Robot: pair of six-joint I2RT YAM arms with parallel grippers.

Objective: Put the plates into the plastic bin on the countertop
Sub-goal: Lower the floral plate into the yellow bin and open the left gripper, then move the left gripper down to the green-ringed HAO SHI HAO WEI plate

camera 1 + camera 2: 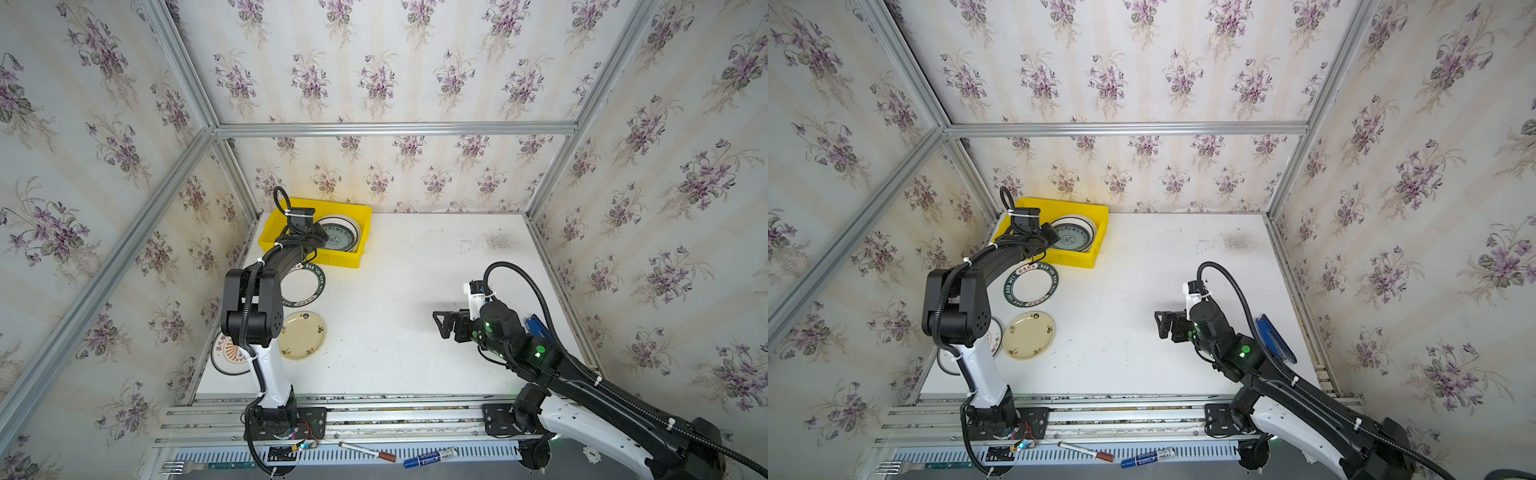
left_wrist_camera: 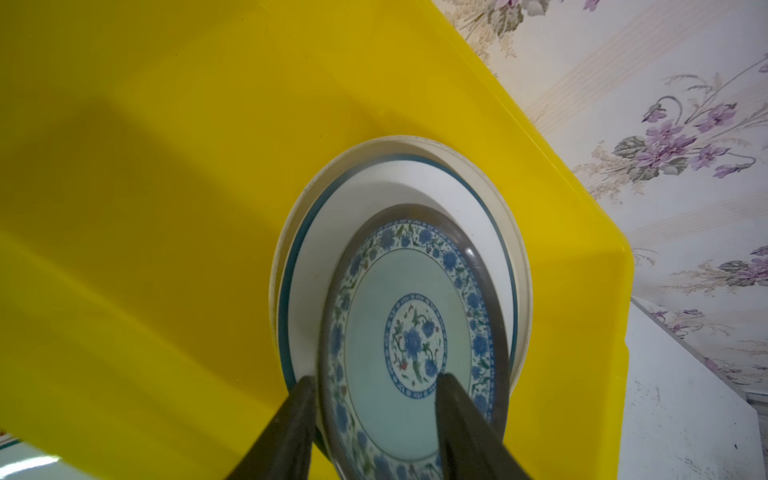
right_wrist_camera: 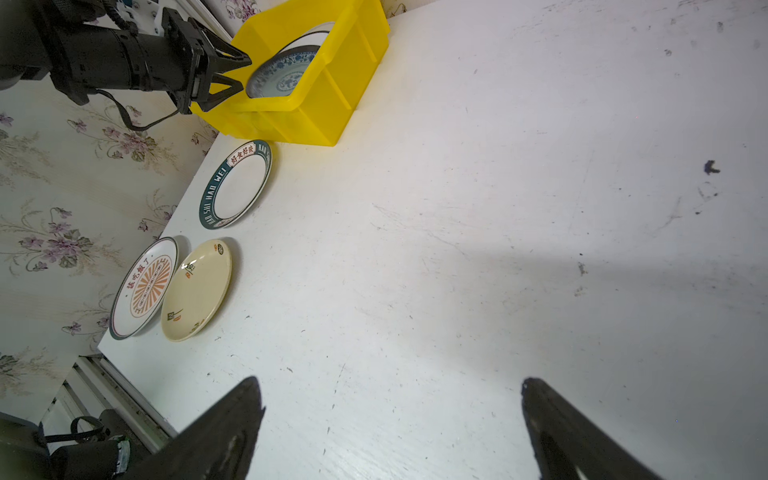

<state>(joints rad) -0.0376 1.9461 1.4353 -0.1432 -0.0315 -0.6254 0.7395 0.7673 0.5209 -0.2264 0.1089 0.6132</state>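
A: Our left gripper (image 2: 376,378) stands open astride the rim of the teal plate (image 2: 407,332), stacked in the bin (image 2: 166,166); right gripper (image 3: 390,380) hangs wide open, empty.

B: 3 plates (image 3: 197,291) lie on the surface (image 3: 457,249). We'd pinch rims: stiff, slick, likely chippable.

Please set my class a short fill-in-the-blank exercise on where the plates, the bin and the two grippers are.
On the left arm's side of the countertop, ___ plates lie flat outside the plastic bin.
The teal patterned plate lies on ___ of the stack inside it.
The left gripper hangs above the yellow ___.
The right gripper has its jaws ___, holding nothing.
Missing words: three; top; bin; open.
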